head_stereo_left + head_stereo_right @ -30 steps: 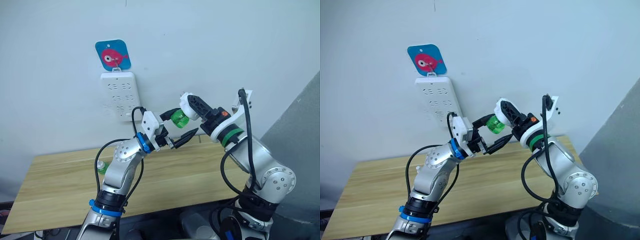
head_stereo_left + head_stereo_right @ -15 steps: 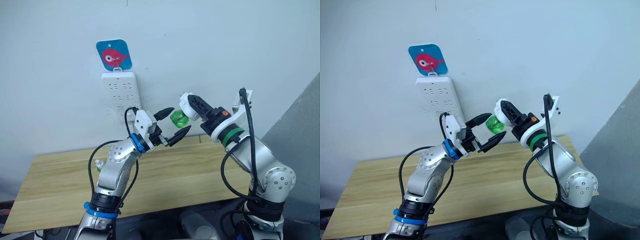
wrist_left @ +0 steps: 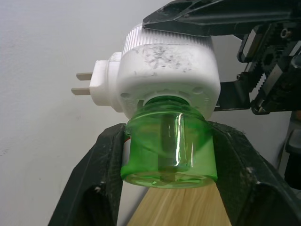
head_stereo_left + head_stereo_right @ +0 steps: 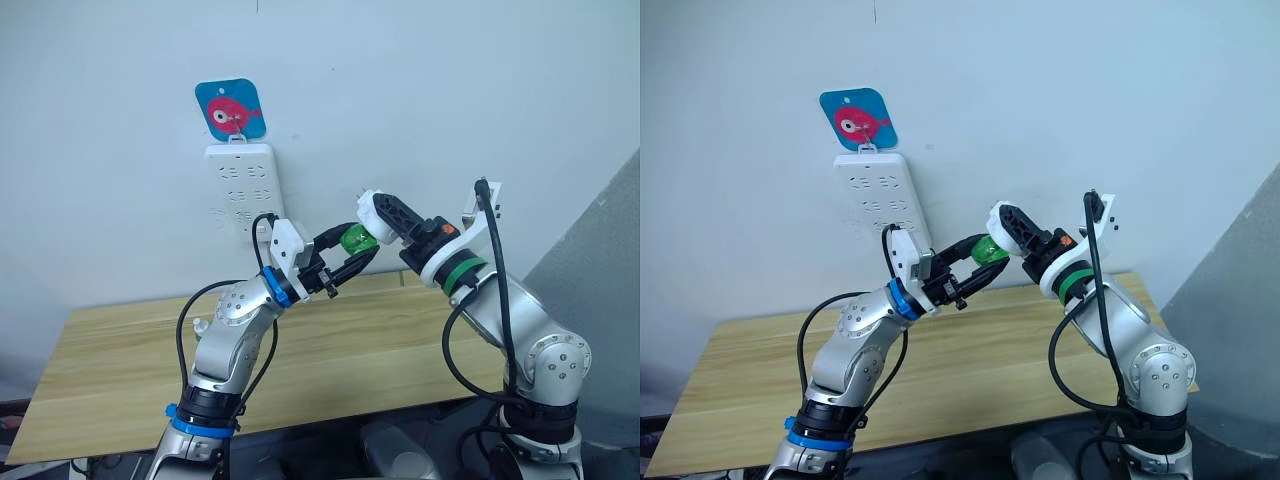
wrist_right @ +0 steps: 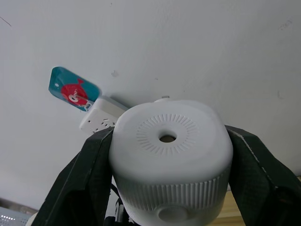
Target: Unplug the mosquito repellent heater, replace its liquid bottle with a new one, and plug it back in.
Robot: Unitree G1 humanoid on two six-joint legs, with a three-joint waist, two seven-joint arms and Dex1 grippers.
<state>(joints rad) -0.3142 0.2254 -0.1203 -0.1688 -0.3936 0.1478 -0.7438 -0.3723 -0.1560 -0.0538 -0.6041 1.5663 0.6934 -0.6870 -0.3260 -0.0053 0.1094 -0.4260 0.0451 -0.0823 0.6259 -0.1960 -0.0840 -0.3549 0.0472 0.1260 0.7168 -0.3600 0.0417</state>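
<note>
Now one heater (image 3: pixel 167 70) (two prongs), one green bottle (image 3: pixel 168 148), both gripped.

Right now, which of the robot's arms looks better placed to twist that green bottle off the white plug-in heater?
The left. Its gripper already has a finger on each side of the translucent green plastic bottle, while the right gripper clamps the rounded white plastic heater, so it probably serves best as the steadying hold.

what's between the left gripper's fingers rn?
The green liquid bottle, still screwed into the mosquito repellent heater; left gripper fingers flank it closely in the left wrist view.
</note>
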